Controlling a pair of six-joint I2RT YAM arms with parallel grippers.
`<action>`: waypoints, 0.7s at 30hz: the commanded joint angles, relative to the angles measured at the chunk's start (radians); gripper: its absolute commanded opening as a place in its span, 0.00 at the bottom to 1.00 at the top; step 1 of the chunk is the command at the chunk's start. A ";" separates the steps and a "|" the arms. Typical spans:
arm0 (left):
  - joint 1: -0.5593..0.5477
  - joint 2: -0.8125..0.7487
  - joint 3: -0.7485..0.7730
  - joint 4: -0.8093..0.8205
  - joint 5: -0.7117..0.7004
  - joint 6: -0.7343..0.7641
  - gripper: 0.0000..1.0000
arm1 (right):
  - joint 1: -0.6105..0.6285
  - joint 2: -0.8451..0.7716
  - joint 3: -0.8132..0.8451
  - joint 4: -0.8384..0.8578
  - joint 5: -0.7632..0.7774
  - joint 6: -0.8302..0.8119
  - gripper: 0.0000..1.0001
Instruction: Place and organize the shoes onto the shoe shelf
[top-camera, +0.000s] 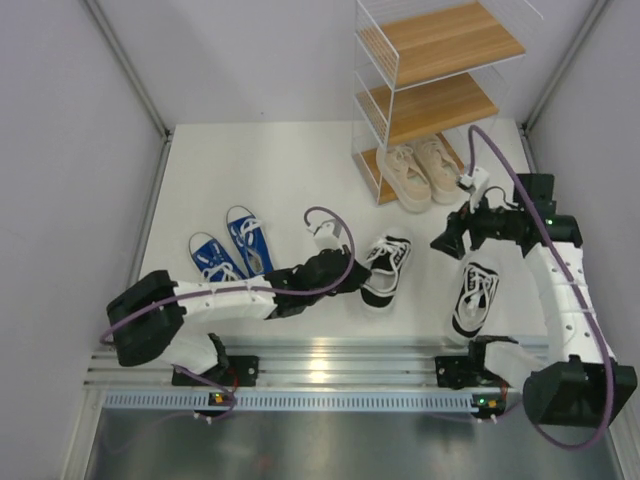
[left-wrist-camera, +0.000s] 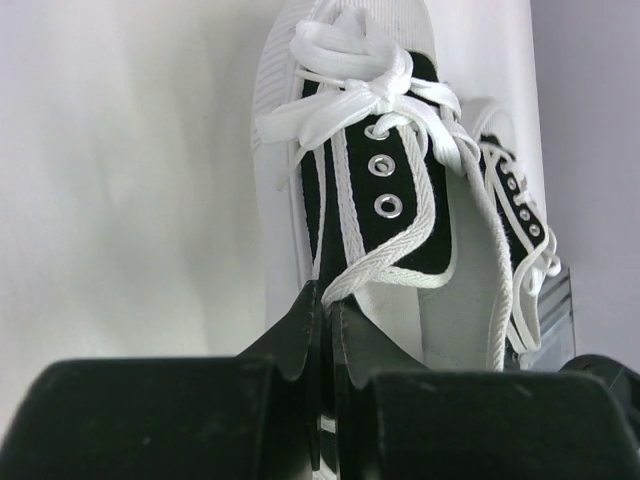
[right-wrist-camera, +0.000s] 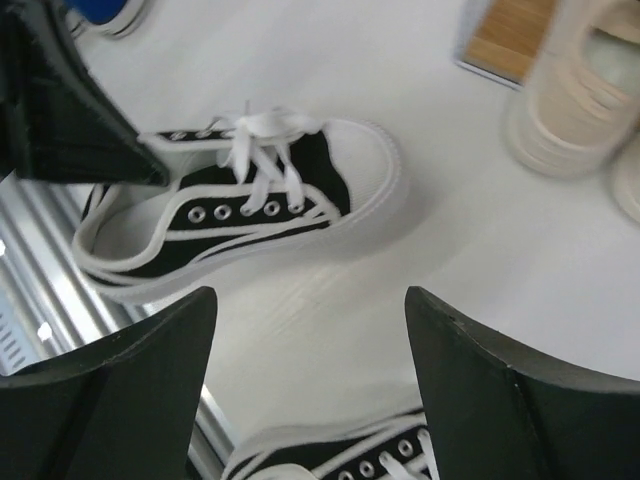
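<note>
Thin pinch, risky lift
Left gripper (left-wrist-camera: 325, 315) pinches the black white-laced canvas sneaker's (left-wrist-camera: 385, 205) collar; lifted, it may slip. Right gripper (right-wrist-camera: 310, 300) gapes, empty.

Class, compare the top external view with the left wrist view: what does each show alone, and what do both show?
Only top external: the white wire shelf with wooden tiers, the beige sneaker pair on its lowest tier, the blue sneaker pair and the right hand. Only left wrist: the metal eyelets of the black, white-laced sneaker. Both: that sneaker, the left hand pinched shut on its collar, and its black partner.
</note>
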 joint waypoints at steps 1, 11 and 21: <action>-0.004 -0.175 -0.053 -0.011 -0.209 -0.204 0.00 | 0.225 -0.010 -0.004 0.046 0.036 0.056 0.77; -0.005 -0.248 0.076 -0.386 -0.529 -0.341 0.00 | 0.607 0.209 0.158 0.249 0.258 0.282 0.80; -0.005 -0.244 0.102 -0.388 -0.536 -0.332 0.00 | 0.810 0.312 0.201 0.459 0.652 0.617 0.81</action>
